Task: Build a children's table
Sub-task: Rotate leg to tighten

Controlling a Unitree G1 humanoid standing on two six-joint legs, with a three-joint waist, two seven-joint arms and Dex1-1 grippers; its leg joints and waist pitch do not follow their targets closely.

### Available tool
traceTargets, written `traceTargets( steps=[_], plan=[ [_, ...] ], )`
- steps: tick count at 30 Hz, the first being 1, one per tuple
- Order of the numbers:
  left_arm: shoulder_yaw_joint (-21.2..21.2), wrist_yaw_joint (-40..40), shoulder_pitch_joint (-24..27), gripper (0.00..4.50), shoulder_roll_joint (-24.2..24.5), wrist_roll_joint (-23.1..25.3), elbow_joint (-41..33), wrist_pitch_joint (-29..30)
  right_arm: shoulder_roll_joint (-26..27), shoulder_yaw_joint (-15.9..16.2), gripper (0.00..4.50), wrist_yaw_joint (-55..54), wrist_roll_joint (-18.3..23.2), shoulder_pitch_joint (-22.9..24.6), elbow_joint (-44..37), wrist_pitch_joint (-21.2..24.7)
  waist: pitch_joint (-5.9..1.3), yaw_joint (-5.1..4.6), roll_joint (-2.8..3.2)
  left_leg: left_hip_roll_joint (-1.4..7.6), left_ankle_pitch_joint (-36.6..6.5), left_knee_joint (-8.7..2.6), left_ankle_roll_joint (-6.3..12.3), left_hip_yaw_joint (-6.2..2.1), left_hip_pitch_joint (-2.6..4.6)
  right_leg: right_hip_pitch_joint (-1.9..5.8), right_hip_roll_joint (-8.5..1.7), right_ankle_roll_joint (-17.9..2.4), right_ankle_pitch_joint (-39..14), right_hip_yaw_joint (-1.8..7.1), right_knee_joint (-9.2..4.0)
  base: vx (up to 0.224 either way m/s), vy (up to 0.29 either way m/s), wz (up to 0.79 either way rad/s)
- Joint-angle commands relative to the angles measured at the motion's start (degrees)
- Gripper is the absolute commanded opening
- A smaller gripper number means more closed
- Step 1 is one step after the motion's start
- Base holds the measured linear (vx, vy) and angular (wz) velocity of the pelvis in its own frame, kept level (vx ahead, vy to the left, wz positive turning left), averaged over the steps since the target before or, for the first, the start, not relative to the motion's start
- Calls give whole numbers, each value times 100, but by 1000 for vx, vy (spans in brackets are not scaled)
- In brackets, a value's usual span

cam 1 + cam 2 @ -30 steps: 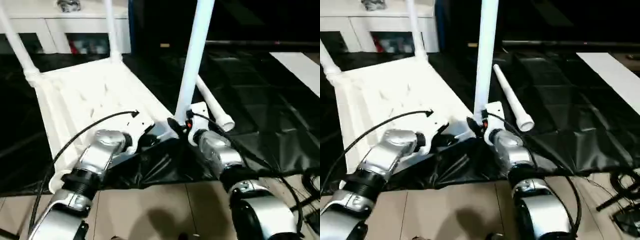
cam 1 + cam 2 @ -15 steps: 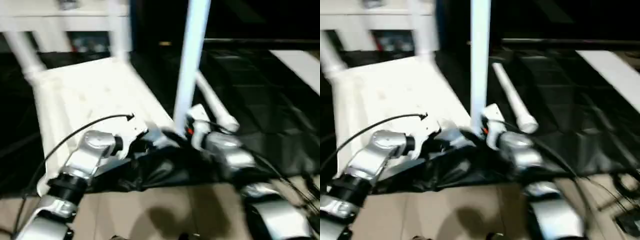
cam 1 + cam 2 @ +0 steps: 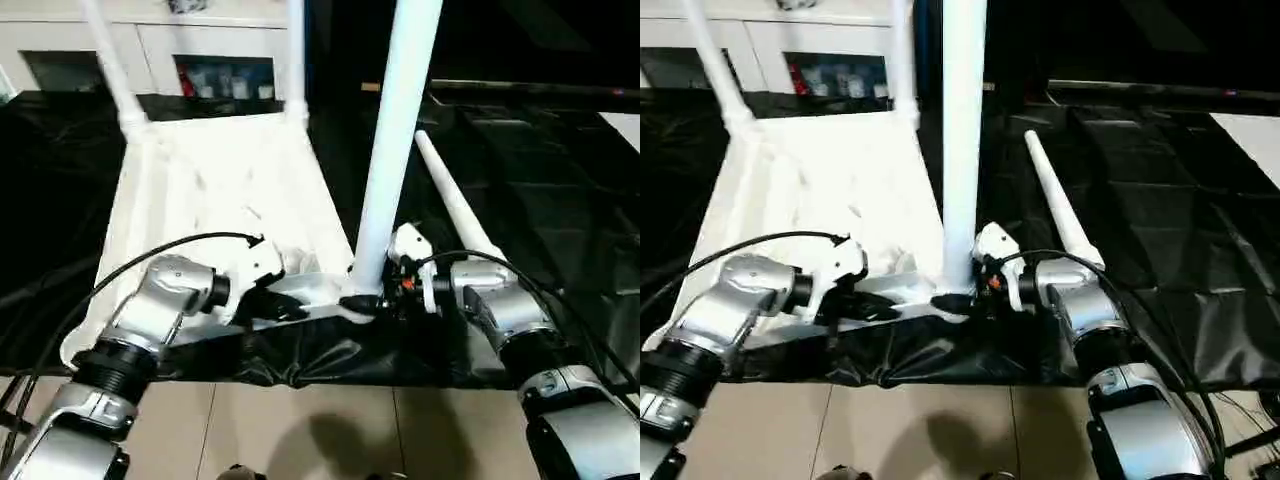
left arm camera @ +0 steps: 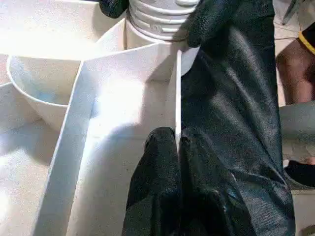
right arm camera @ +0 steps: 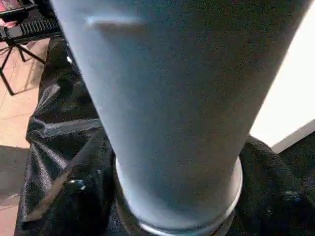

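Observation:
The white table top (image 3: 220, 190) lies upside down on a black sheet, with two legs (image 3: 110, 60) standing in its far corners. A third leg (image 3: 395, 150) stands almost upright at the near right corner, its threaded base (image 4: 157, 17) in the corner socket. My right gripper (image 3: 370, 300) is shut on the bottom of this leg (image 5: 172, 98). My left gripper (image 3: 285, 305) is shut on the table top's near rim, pinching the thin wall (image 4: 178, 98) just beside that corner. The fourth leg (image 3: 455, 205) lies loose on the sheet to the right.
A white cabinet (image 3: 200, 40) with glass doors stands behind the table top. The black sheet (image 3: 560, 180) covers the floor to the right; its front edge meets beige floor (image 3: 300, 430) near my arms. A person's leg (image 4: 295, 69) is at the edge of the left wrist view.
The head camera has shifted, so the whole picture moved. Both grippers keep their holds. The held leg now stands a little straighter at the near right corner.

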Motion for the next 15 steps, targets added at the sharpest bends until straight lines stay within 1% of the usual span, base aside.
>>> traceTargets(
  steps=[1, 3, 4, 5, 6, 7, 8, 9, 10, 11, 12, 13, 15],
  plan=[
    [-26, 60, -260, 0, -149, -139, -87, -148, 184, 356, 283, 292, -37, 107, -165, 36, -468, -16, -35, 191, -1795, -414, 76, -86, 144, 226, -317, -1195, -2235, 287, -413, 0, 0, 0],
    [2, 158, -254, 0, -172, -132, -59, -171, 238, 370, 280, 193, -23, 143, -167, 68, -465, -8, -34, 193, -1832, -419, 56, -92, 156, 216, -321, -1147, -2334, 290, -426, 0, 0, 0],
    [23, 318, -235, 0, -226, -91, -71, -160, 339, 314, 278, -31, -5, 172, -157, 125, -465, -15, -35, 190, -1820, -423, 45, -95, 140, 228, -318, -1149, -2313, 288, -419, 0, 0, 0],
    [75, 585, -225, 0, -326, -43, -85, -109, 505, 185, 278, -540, -24, 170, -65, 167, -463, -17, -24, 192, -1830, -427, 31, -100, 141, 225, -320, -1145, -2320, 290, -418, 0, 0, 0],
    [115, 769, -227, 0, -399, -19, -95, -44, 625, 90, 277, -955, -56, 154, 36, 163, -450, -44, -27, 181, -1893, -433, -23, -109, 146, 211, -325, -1119, -2425, 291, -433, 0, 0, 0],
    [129, 850, -231, 0, -427, -1, -92, -35, 670, 57, 277, -1110, -68, 147, 79, 154, -443, -66, -29, 178, -1952, -437, -60, -116, 146, 208, -331, -1090, -2527, 289, -445, 0, 0, 0],
    [155, 999, -240, 0, -478, 32, -87, -20, 752, -5, 277, -1391, -92, 133, 158, 136, -436, -100, -37, 163, -2037, -440, -102, -136, 134, 222, -342, -983, -2798, 271, -477, 0, 0, 0],
    [189, 1215, -259, 0, -558, 85, -66, -10, 865, -92, 276, -1776, -126, 110, 284, 110, -429, -121, -2, 154, -2169, -436, -146, -154, 162, 200, -343, -878, -3055, 254, -515, 0, 0, 0],
    [222, 1417, -267, 0, -646, 115, -91, 100, 984, -185, 276, -2190, -139, 69, 423, 109, -426, -139, -5, 148, -2228, -432, -159, -155, 164, 197, -340, -832, -3143, 247, -536, 0, 0, 0],
    [254, 1662, -275, 0, -752, 157, -130, 210, 1134, -308, 275, -2623, -111, 22, 561, 142, -422, -183, -7, 140, -2347, -431, -193, -173, 176, 185, -340, -779, -3290, 227, -556, 0, 0, 0],
    [283, 1874, -281, 0, -845, 192, -164, 314, 1263, -412, 275, -2978, -80, -19, 671, 180, -419, -246, -24, 136, -2402, -433, -214, -183, 163, 189, -334, -726, -3392, 211, -567, 0, 0, 0],
    [318, 2097, -280, 0, -957, 220, -214, 435, 1402, -502, 275, -3335, -53, -67, 784, 211, -410, -294, -24, 127, -2469, -430, -228, -206, 145, 199, -340, -649, -3566, 179, -590, 0, 0, 0],
    [360, 2374, -268, 0, -1105, 244, -287, 582, 1584, -575, 275, -3709, -30, -123, 909, 205, -408, -325, -17, 118, -2576, -421, -217, -217, 163, 187, -339, -564, -3721, 146, -633, 0, 0, 0]
  ],
)
